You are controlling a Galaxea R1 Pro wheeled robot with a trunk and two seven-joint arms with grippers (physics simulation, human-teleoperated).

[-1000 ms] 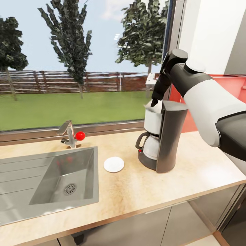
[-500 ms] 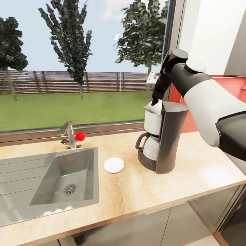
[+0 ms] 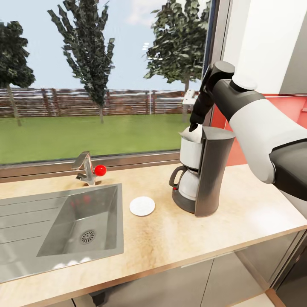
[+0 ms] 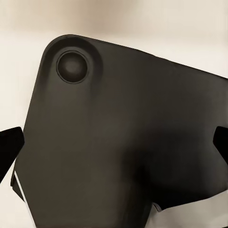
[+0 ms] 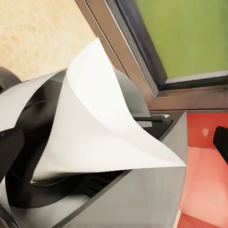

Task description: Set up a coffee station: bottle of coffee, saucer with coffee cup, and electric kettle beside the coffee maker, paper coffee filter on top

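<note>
Your right gripper (image 3: 194, 126) hangs directly above the white upper part of the coffee maker (image 3: 204, 170), which stands on the kitchen countertop (image 3: 179, 238) to the right of the sink (image 3: 64, 221). In the right wrist view the paper coffee filter (image 5: 102, 142) lies tilted in the open top of the machine, its pointed fold going down into the dark basket and one flat side leaning up toward the window. The finger tips appear as dark shapes at both edges of this view, well apart from the paper, so I judge that the jaws are spread wide and hold nothing. The filter is straight below this claw, so your right arm is the nearer one for any correction. The saucer (image 3: 142, 205) rests on the counter just left of the coffee maker, with no cup on it yet. The left wrist view shows a dark rounded body part; whether that gripper is open, you cannot tell.
</note>
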